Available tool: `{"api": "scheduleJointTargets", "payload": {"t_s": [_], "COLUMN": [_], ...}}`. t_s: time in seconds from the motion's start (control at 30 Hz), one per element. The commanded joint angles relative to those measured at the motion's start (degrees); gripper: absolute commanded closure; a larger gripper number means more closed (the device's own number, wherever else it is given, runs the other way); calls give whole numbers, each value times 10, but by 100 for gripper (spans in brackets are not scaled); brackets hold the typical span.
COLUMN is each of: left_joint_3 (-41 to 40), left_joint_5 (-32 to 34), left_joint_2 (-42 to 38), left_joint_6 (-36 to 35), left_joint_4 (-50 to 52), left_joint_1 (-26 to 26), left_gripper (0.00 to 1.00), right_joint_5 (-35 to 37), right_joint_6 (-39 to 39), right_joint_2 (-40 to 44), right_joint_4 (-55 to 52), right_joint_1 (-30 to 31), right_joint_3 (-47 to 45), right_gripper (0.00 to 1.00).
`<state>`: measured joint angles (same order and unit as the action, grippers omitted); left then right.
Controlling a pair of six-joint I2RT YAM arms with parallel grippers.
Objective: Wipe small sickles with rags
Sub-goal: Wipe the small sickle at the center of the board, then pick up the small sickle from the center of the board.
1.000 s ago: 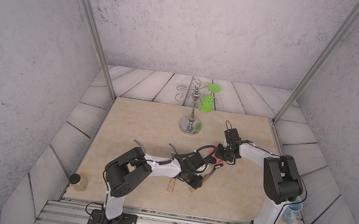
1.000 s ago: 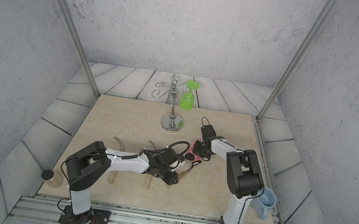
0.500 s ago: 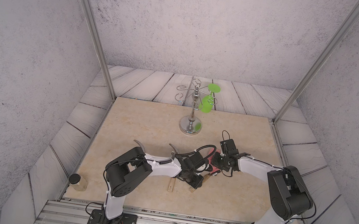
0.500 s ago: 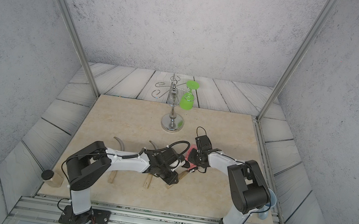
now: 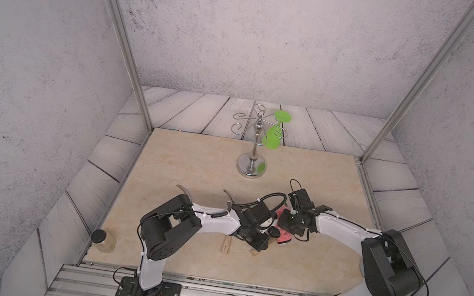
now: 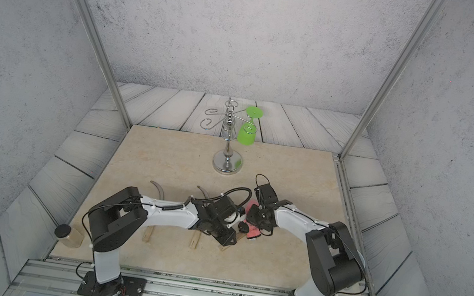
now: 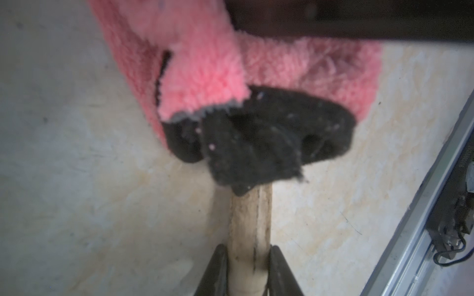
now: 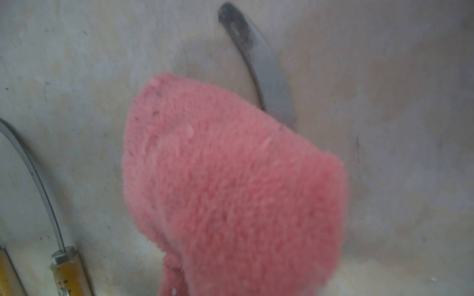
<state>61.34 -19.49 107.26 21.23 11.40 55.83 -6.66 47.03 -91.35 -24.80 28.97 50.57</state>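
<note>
Jaws of the left gripper (image 7: 248, 256) clamp the sickle handle (image 7: 250, 217), at 5 o'clock from the chrome stand (image 5: 251, 170). Jaws of the right gripper (image 5: 285, 227) pinch the pink rag (image 8: 230, 192) over its blade (image 8: 269, 77). Pin the handle firmly and stroke toward it along the curve.

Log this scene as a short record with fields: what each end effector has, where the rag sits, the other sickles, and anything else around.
left end effector: shut on held sickle, at its wooden handle
right end effector: shut on pink rag
rag position: covering held sickle where handle meets blade
spare sickles: two, lying flat on tabletop
extras: chrome stand with green goblet hanging upside down; black-lidded jar
</note>
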Motion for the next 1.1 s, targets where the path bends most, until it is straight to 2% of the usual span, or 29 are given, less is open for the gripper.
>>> {"api": "scheduleJointTargets", "payload": {"t_s": [0.0,0.43,0.5,0.7,0.77,0.9,1.07], "left_joint_3": [-21,-23,-16,17,31,58,90], "left_joint_5": [73,77,78,87,93,108,111], "left_joint_2": [10,10,12,25,33,52,77], "left_joint_6": [22,21,20,9,3,-3,-7], "left_joint_4": [35,45,52,82,94,110,124], "left_joint_1": [-12,-12,-12,-12,-12,-12,-12], "left_gripper": [97,94,91,64,59,56,58], "right_joint_5": [20,67,69,54,41,21,1], "right_joint_6": [-18,-99,-111,-135,-138,-144,-157], "right_joint_2": [30,159,175,199,204,207,207], "right_joint_4": [-174,-300,-315,-313,-302,-278,-263], "right_joint_1": [4,-62,-73,-111,-122,-130,-136], "right_joint_3": [23,182,189,153,134,102,85], "right_gripper": [85,83,83,82,82,82,82]}}
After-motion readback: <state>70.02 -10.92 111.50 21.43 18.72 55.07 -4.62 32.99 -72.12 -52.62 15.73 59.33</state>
